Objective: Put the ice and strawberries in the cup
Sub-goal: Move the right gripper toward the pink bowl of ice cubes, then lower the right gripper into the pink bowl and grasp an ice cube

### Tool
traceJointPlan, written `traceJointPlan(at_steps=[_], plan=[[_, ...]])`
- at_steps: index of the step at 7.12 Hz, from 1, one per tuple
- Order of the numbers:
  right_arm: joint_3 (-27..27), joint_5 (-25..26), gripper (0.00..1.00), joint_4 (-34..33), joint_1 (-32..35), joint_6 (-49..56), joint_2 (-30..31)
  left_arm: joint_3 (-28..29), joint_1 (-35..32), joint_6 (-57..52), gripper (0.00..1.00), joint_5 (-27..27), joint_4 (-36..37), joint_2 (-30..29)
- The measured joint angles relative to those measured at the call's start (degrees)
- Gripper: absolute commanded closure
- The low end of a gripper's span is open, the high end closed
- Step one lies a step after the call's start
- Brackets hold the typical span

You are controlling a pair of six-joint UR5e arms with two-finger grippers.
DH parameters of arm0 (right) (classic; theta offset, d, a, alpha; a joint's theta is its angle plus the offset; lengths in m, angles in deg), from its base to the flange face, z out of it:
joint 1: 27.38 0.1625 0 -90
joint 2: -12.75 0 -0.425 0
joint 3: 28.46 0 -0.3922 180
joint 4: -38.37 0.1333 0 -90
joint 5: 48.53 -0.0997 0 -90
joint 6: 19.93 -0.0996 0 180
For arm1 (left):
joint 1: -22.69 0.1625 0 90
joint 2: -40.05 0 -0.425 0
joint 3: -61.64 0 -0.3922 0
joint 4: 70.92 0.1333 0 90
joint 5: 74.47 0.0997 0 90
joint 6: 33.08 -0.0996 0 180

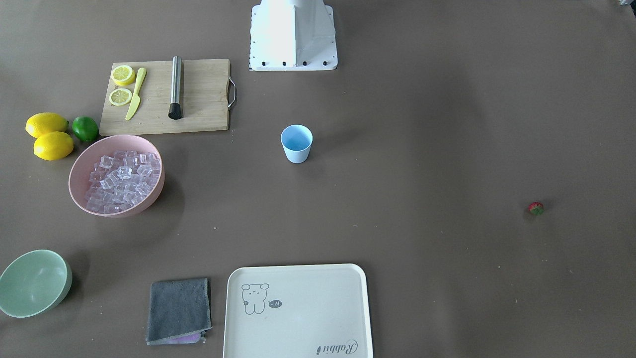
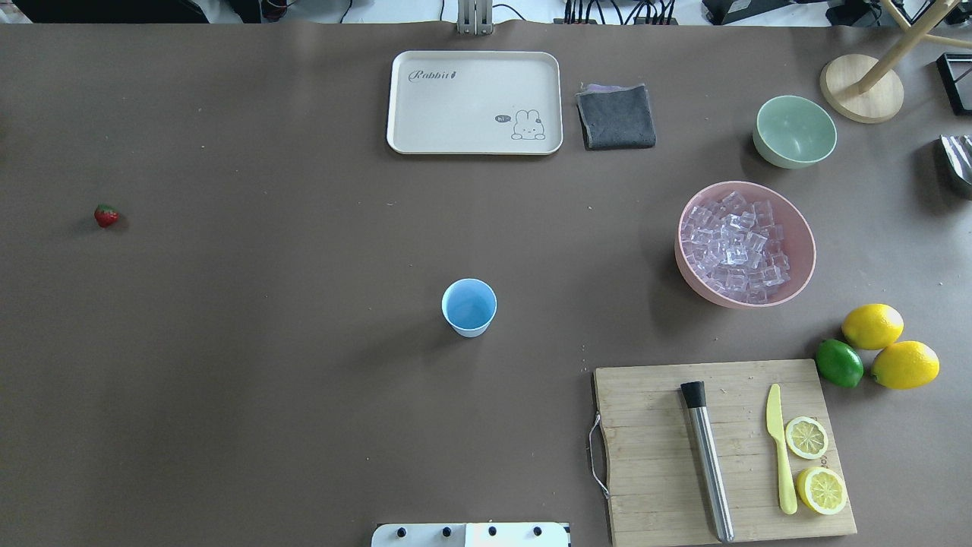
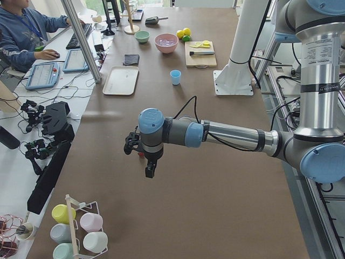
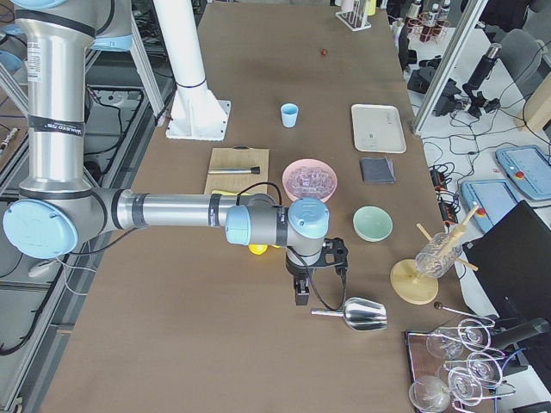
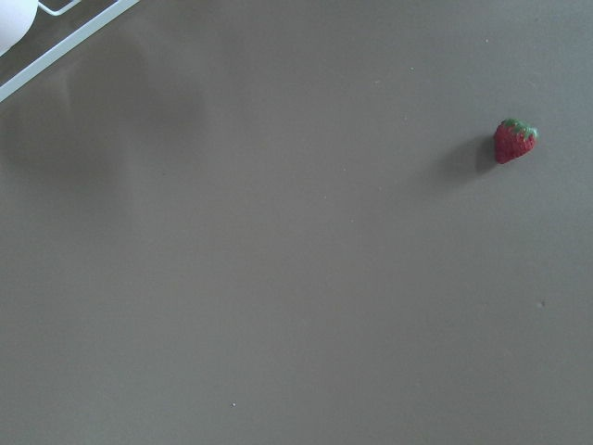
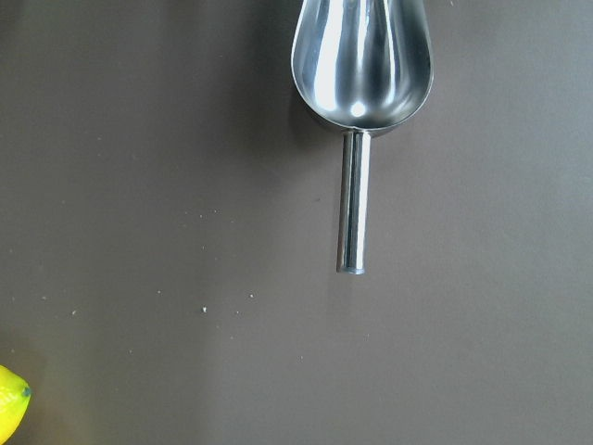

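Note:
The light-blue cup (image 2: 469, 307) stands upright and empty at the table's middle. The ice (image 2: 735, 247) is a heap of clear cubes in the pink bowl (image 2: 691, 277) on the right. The strawberry (image 2: 105, 216) lies alone at the far left; the left wrist view shows it at upper right (image 5: 513, 141). My left gripper (image 3: 150, 170) hangs above the table near the strawberry. My right gripper (image 4: 301, 292) hangs well above a metal scoop (image 6: 363, 56) lying on the table. I cannot tell whether either gripper is open or shut.
A cutting board (image 2: 653, 448) holds a metal muddler, a yellow knife and lemon halves. Two lemons (image 2: 873, 325) and a lime (image 2: 839, 362) lie beside it. A pale green bowl (image 2: 794, 131), a grey cloth (image 2: 616, 115) and a cream tray (image 2: 474, 102) sit at the far side.

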Motion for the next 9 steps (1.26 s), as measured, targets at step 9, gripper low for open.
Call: traceJointPlan(at_steps=[9], plan=[[-10.12, 5.07, 0.01, 7.28, -29.97, -43.84, -12.69, 2.82, 0.44, 0.16, 0.02, -7.15, -5.86, -4.61]])
